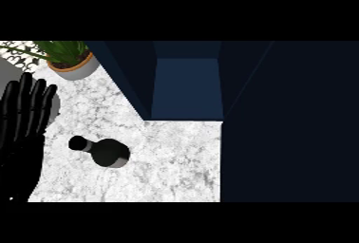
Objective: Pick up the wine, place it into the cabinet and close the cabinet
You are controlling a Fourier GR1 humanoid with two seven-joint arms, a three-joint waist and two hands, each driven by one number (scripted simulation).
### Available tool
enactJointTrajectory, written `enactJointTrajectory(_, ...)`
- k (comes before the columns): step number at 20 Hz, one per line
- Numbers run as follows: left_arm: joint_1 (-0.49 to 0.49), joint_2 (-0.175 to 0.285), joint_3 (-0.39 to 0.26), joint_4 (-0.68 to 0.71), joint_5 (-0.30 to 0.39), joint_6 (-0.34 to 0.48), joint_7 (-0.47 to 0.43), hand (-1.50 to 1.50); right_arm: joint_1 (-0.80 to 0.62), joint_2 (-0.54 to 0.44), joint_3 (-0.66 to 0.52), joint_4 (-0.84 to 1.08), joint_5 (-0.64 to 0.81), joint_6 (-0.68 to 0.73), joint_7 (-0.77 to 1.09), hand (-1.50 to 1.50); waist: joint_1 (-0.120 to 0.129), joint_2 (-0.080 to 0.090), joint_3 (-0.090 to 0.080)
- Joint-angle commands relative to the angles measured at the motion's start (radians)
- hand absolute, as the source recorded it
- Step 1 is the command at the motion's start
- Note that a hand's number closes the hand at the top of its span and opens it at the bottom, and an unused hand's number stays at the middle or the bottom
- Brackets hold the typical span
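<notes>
The wine (103, 150) is a black bottle standing on the marble counter (175, 161), seen from above with its neck pointing to the upper left. The dark blue cabinet (188, 88) stands open behind it, its inside showing as a lighter blue recess. Its door (291, 123) swings out over the right side of the view. My left hand (22, 118) rests at the left edge, fingers straight and pointing up, a short way left of the bottle and apart from it. My right hand does not show.
A potted green plant (70, 59) in a grey pot stands at the back left of the counter, near the cabinet's left wall. The open door covers the counter's right part.
</notes>
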Motion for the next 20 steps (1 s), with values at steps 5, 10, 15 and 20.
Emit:
enactJointTrajectory(5, -0.065, 0.099, 0.082, 0.090, 0.219, -0.208, -0.064, -1.50, 0.117, 0.046, 0.042, -0.134, -0.018, -0.005, 0.030, -1.50, -0.020, -0.051, -0.004)
enactJointTrajectory(10, -0.004, 0.059, 0.007, 0.027, 0.411, -0.228, 0.168, -1.50, 0.155, 0.040, 0.131, -0.201, -0.189, 0.090, 0.183, -1.50, -0.012, -0.054, -0.002)
enactJointTrajectory(15, 0.006, 0.121, 0.093, -0.085, 0.566, -0.235, 0.285, -1.50, 0.148, 0.043, 0.188, -0.384, -0.156, 0.017, 0.369, -1.50, -0.004, -0.051, -0.003)
enactJointTrajectory(20, 0.050, 0.134, 0.093, -0.266, 0.593, -0.150, 0.421, -1.50, 0.141, 0.068, 0.330, -0.499, -0.032, -0.051, 0.495, -1.50, 0.000, -0.053, -0.004)
